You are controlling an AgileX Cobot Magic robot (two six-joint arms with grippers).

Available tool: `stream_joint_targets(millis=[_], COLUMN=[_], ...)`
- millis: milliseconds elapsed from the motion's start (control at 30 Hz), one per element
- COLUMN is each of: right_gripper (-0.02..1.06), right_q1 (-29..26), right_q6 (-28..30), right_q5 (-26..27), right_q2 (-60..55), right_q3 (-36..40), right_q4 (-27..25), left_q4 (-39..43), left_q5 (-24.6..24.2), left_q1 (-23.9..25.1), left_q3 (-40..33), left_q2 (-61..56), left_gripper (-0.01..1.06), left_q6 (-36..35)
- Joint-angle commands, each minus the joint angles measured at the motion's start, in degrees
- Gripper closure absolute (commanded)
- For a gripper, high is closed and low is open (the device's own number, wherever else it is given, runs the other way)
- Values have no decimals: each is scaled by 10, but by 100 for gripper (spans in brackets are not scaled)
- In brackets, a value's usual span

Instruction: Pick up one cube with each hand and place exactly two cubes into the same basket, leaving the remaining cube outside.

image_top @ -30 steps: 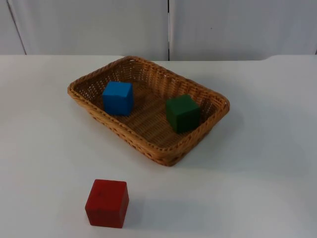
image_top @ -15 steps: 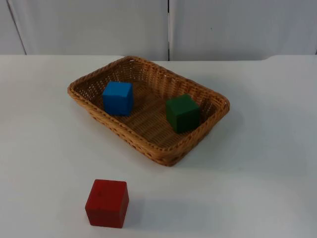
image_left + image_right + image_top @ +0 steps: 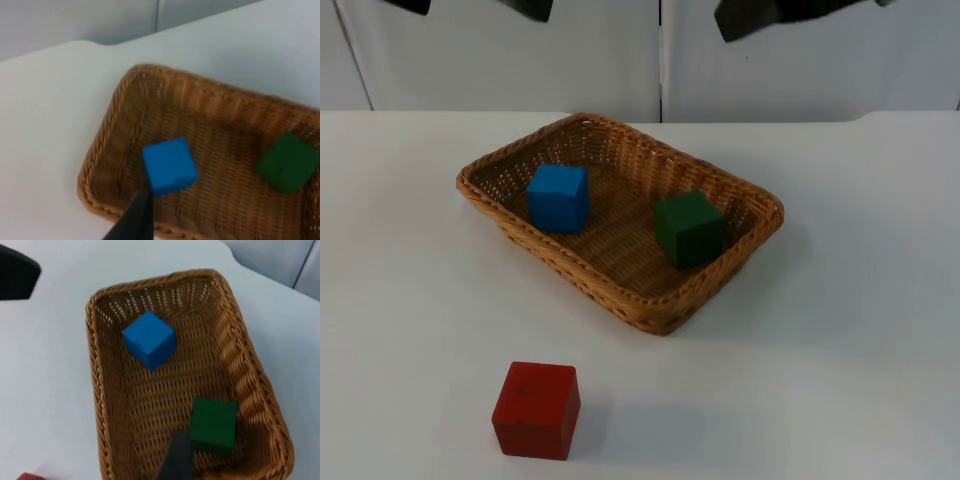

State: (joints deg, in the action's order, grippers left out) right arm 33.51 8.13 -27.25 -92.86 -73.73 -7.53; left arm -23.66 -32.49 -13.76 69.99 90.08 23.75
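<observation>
— Cubes first: blue cube (image 3: 558, 197) and green cube (image 3: 689, 228) both down inside the basket (image 3: 620, 300), well apart, blue toward the left end, green toward the right. Red cube (image 3: 536, 410) alone on the table (image 3: 840, 350), on the near side, well apart from the basket.

— Step in hand, then?

— Looks like the start, both arms just coming in. Two in, one out, going by the layout. Probably the work with the cubes still to come.

— And the grippers?

— Left gripper (image 3: 530, 8) high over the far left of the table, looking down on the blue cube's end of the basket. Right gripper (image 3: 750, 18) high over the far right, looking down on the green one. Nothing seen in either grip. How far open: left wide, right cannot tell.

— Next move?

— Likely bringing an arm further in toward the cubes. No touching the red cube, no nudging the basket on the way.
</observation>
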Motion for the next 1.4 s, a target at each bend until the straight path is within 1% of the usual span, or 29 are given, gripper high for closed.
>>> stream_joint_targets(millis=[0,167,267,567,900,967,1100,1200,1367], right_gripper=[36,36,36,36,36,36,36,36,36], right_q1=[4,4,4,4,4,4,4,4,4], right_q6=[2,2,2,2,2,2,2,2,2], right_q5=[16,18,23,26,28,25,13,9,0], right_q2=[15,32,43,98,182,191,221,237,270], right_q3=[17,48,64,110,164,168,169,169,179], right_q4=[-4,-5,-5,-7,-7,-7,-7,-7,-7], left_q4=[-9,-10,-12,-13,-18,-18,-23,-23,-23], left_q5=[3,-1,5,8,20,20,23,24,12], left_q1=[-2,-2,-2,-2,-2,-2,-2,-2,-2], left_q3=[-12,-31,-47,-97,-189,-194,-232,-242,-253], left_q2=[-14,-33,-50,-124,-228,-234,-284,-304,-345], left_gripper=[0,0,0,0,0,0,0,0,0], left_q6=[4,4,4,4,4,4,4,4,4])
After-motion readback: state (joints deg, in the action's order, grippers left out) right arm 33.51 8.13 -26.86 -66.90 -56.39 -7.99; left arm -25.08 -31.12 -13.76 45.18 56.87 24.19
